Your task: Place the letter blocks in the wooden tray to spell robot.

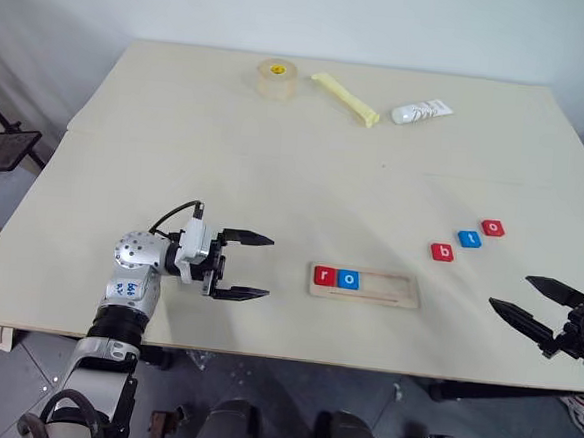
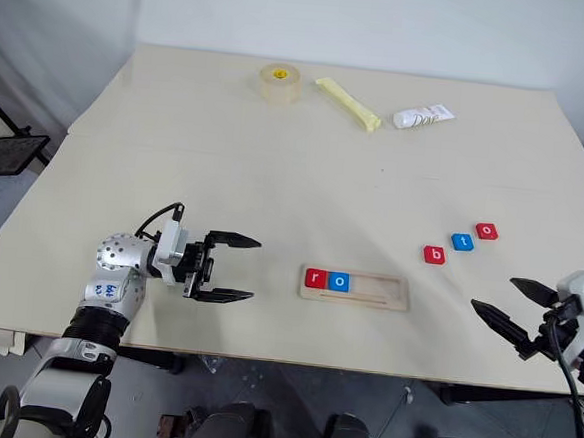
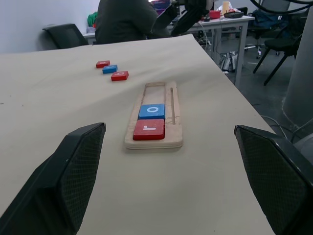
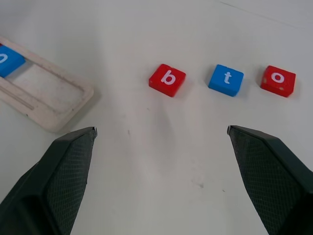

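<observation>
tray [image 1: 365, 285]: r [image 1: 324, 275], o [image 1: 348, 279] at left end | b [image 1: 442, 253], t [image 1: 469, 238], o [image 1: 493, 228] right of tray

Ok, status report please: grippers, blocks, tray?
Left gripper open, empty. Right gripper open, empty. Tray holds r, o. Blocks b, t, o loose on table; path clear.

The left gripper [image 3: 166, 181] stood wide open, both black fingers [image 3: 73, 171] low over the table [image 3: 49, 107], aimed straight at the tray [image 3: 177, 117]. In the tray sat two tiles: red r [image 3: 149, 129] at the near end, blue o [image 3: 152, 110] touching it just beyond; the rest of the slot lay bare. Past the tray's far end, three loose tiles ran in a line: red [image 3: 120, 75], blue [image 3: 109, 69], red [image 3: 102, 63]. Beyond the table edge sat a person in dark clothes [image 3: 122, 19].
</observation>
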